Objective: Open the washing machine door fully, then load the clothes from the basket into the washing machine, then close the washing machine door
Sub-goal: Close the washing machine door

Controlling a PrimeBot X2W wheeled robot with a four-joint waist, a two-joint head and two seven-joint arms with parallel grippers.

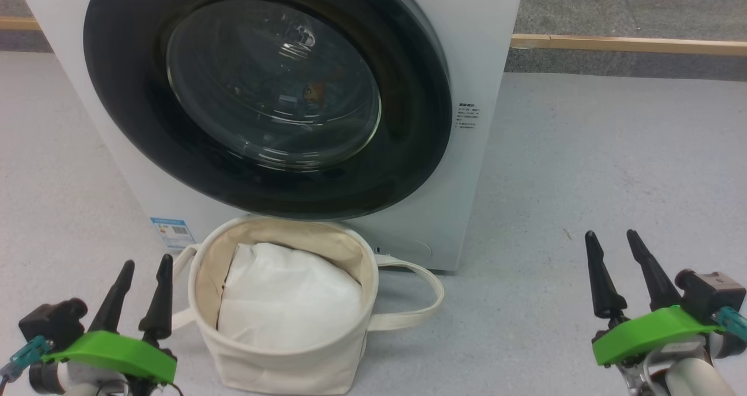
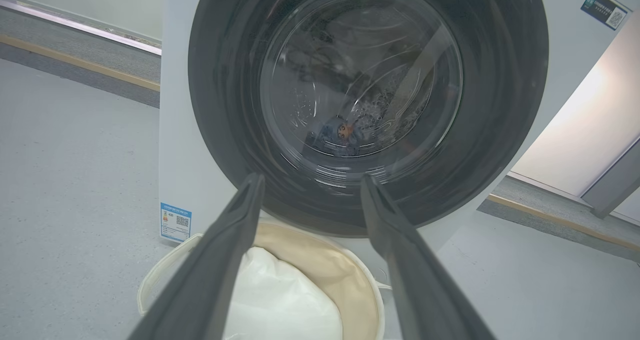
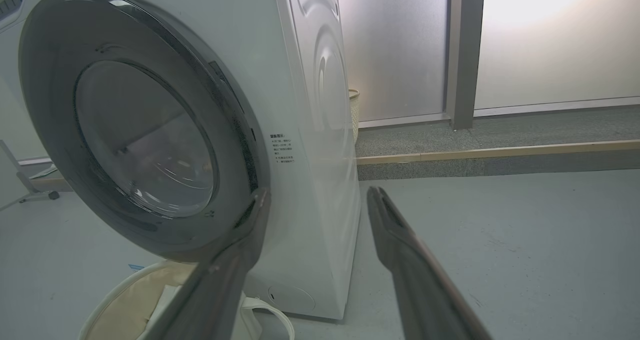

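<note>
You see the washing machine door [image 1: 128,93] shut, with the clothes [image 2: 340,132] behind its glass. Your left gripper [image 1: 147,263] and right gripper [image 1: 611,234] are parted and empty, either side of the basket [image 1: 280,361].

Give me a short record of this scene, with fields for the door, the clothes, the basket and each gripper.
door: washing machine door looks shut on the washing machine
clothes: blue patch with an orange spot, seen through the door, inside the machine
basket: on the floor below the door, holding a white cloth pad
left gripper: open, empty, beside the basket
right gripper: open, empty, over the floor
</note>
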